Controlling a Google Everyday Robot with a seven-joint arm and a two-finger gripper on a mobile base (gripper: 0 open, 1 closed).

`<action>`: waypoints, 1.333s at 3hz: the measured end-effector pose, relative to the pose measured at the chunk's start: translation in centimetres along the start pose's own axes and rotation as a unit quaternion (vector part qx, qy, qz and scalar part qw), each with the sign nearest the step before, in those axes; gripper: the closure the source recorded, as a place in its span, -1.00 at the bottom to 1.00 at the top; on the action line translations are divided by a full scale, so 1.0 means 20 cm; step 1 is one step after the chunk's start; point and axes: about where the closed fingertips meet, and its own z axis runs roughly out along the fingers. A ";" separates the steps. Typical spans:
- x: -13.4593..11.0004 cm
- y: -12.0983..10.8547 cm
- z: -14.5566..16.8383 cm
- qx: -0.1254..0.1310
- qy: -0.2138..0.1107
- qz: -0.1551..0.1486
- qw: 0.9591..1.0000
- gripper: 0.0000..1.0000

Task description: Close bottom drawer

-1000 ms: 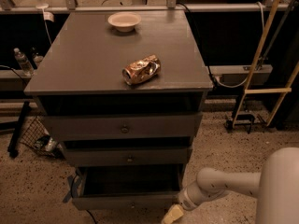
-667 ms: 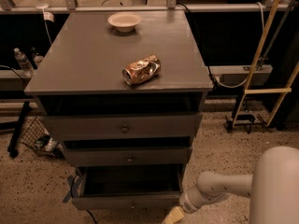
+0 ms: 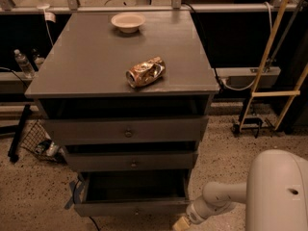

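Nearest to us, at the lower right, sits the robot's white body (image 3: 276, 191). From it the arm (image 3: 219, 201) reaches left and down towards the speckled floor (image 3: 29, 196). The gripper (image 3: 180, 224) hangs at the very bottom edge of the view, low to the floor, just beside the right front corner of the bottom drawer (image 3: 130, 208). We cannot tell whether it touches that corner. It is cut off by the edge, so we cannot tell whether the jaws are spread or pressed together.

The bottom drawer is the lowest of three in the grey-brown desk (image 3: 96, 57). It stands pulled well out, and we look down into its dark inside behind the plain front.

Above it come the middle drawer (image 3: 132, 161) and the top drawer (image 3: 126, 130), each with a small round knob in the centre and a dark gap over its front.

On the desk top a crushed can (image 3: 145, 72) lies on its side near the front edge, right of the middle. Further back, well apart from it, stands a pale bowl (image 3: 128, 21).

To the left, a wire basket (image 3: 36, 138) rests on the floor and a bottle (image 3: 23, 63) stands beyond it. At the far right a yellow frame (image 3: 269, 57) leans.
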 end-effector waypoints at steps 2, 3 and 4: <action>-0.06 0.00 0.17 -0.031 0.000 0.009 0.999 0.80; -0.06 0.00 0.17 -0.031 0.000 0.009 0.999 1.00; -0.06 0.00 0.17 -0.031 0.000 0.009 0.999 1.00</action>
